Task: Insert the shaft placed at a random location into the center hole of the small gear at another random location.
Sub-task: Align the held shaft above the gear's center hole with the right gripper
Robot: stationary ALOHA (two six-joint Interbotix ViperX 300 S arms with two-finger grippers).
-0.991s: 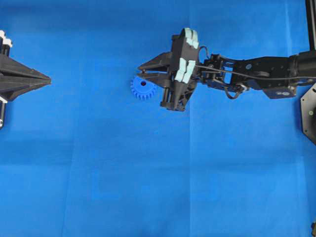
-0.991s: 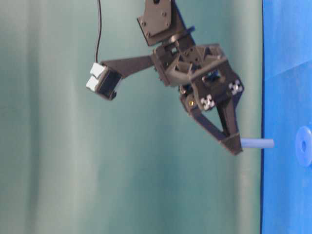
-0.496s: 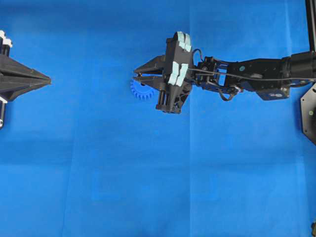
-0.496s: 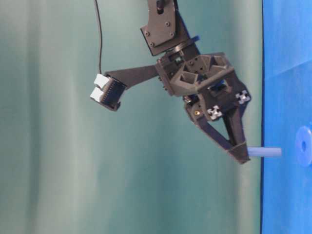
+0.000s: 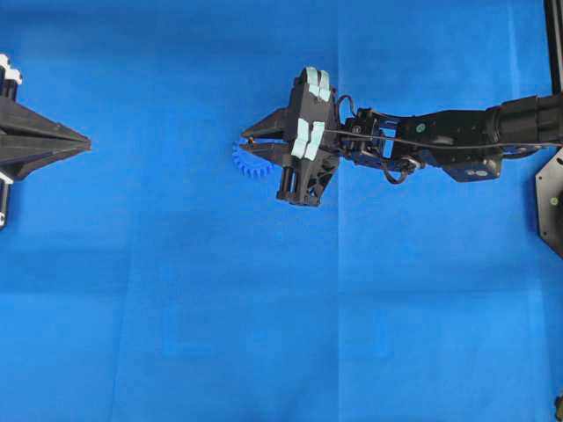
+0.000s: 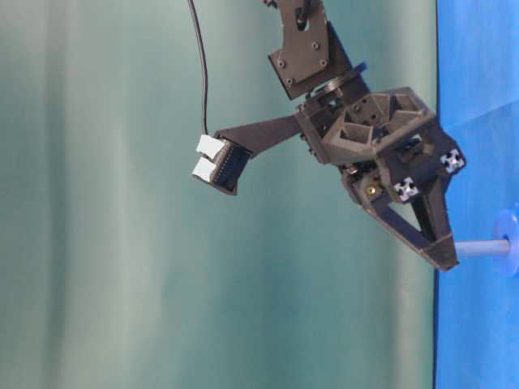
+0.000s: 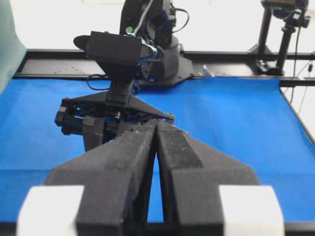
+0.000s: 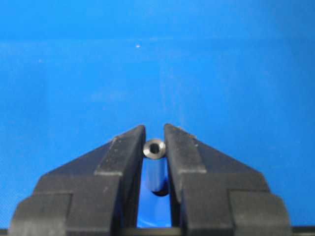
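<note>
End effector [image 8: 154,142] around shaft [image 8: 153,148]

A bright blue cloth [image 5: 264,308] covers the whole table, and faint fold lines cross it like a big plus sign. From the side, a plain green curtain [image 6: 105,243] hangs behind everything (it has soft up-and-down folds). At the far end of the table runs a black rail [image 7: 59,69]. Two thin black stands [image 7: 275,39] rise at the right corner. Behind them the room glows very white and bright.
</note>
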